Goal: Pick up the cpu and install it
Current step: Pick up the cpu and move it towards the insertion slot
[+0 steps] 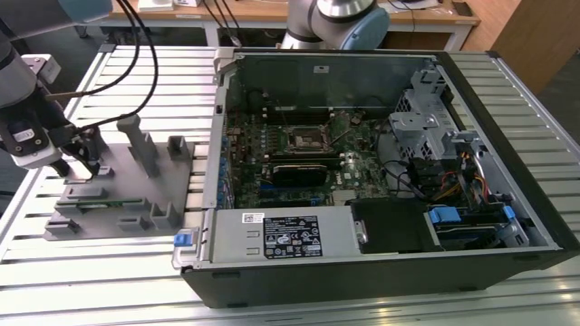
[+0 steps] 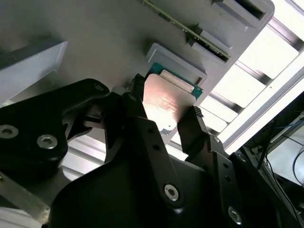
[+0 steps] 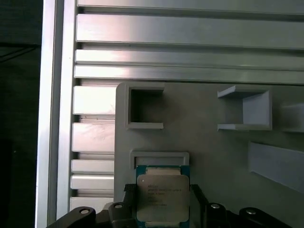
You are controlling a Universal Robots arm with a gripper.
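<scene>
Two jaws of your gripper (image 1: pixel 80 170) pinch the cpu (image 3: pixel 162 197) by opposite edges, above the grey fixture (image 1: pixel 136 197), 9 o'clock from the computer case (image 1: pixel 363 288), exterior view.

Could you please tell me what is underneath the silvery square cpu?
The silvery square cpu is held above a shallow walled pocket of the grey plastic fixture, which lies on the ribbed aluminium table. The pocket's floor directly beneath the chip is covered and cannot be seen.
</scene>
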